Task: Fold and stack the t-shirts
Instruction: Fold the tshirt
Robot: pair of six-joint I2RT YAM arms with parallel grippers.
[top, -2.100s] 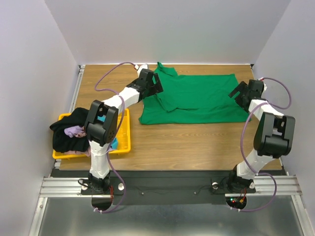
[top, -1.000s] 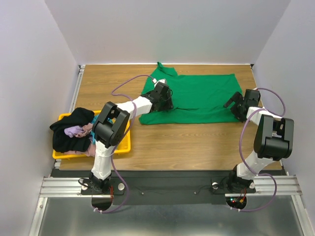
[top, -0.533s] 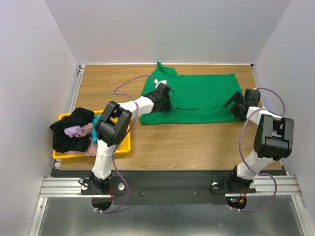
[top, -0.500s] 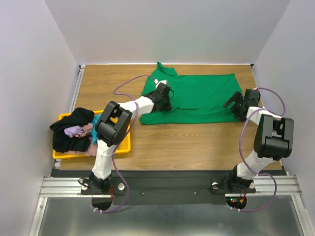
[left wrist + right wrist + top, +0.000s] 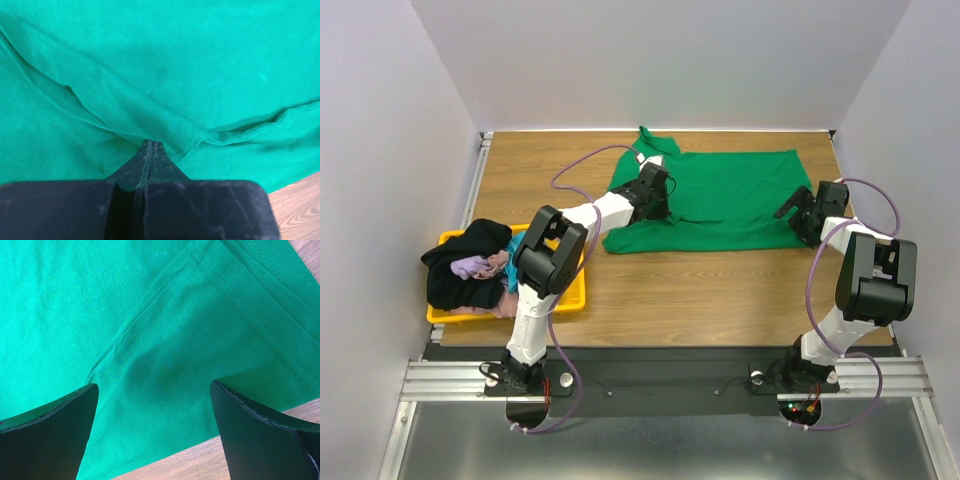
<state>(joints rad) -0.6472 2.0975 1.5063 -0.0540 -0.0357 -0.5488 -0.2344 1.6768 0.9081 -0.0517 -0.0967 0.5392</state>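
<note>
A bright green t-shirt (image 5: pixel 730 195) lies spread on the far half of the wooden table (image 5: pixel 700 290). My left gripper (image 5: pixel 660 203) rests on its left part, near the folded-in sleeve. In the left wrist view its fingertips (image 5: pixel 151 144) are pressed together on a raised fold of the green cloth (image 5: pixel 165 120). My right gripper (image 5: pixel 792 213) sits low over the shirt's near right corner. It stands open (image 5: pixel 154 385), green cloth (image 5: pixel 165 365) lying flat between the fingers and bare wood just beyond the hem. More t-shirts, black (image 5: pixel 455 270), lavender-pink (image 5: pixel 475 266) and teal (image 5: pixel 512 275), are heaped at the left.
The heap of shirts fills a yellow bin (image 5: pixel 576 285) at the table's left near side and spills over its left edge. White walls close in on the left, right and back. A metal rail runs along the near edge by both arm bases.
The left gripper has closed on a fold of the green shirt and shifted slightly toward the far side, drawing the cloth with it. The right arm has stayed still for the last second.
</note>
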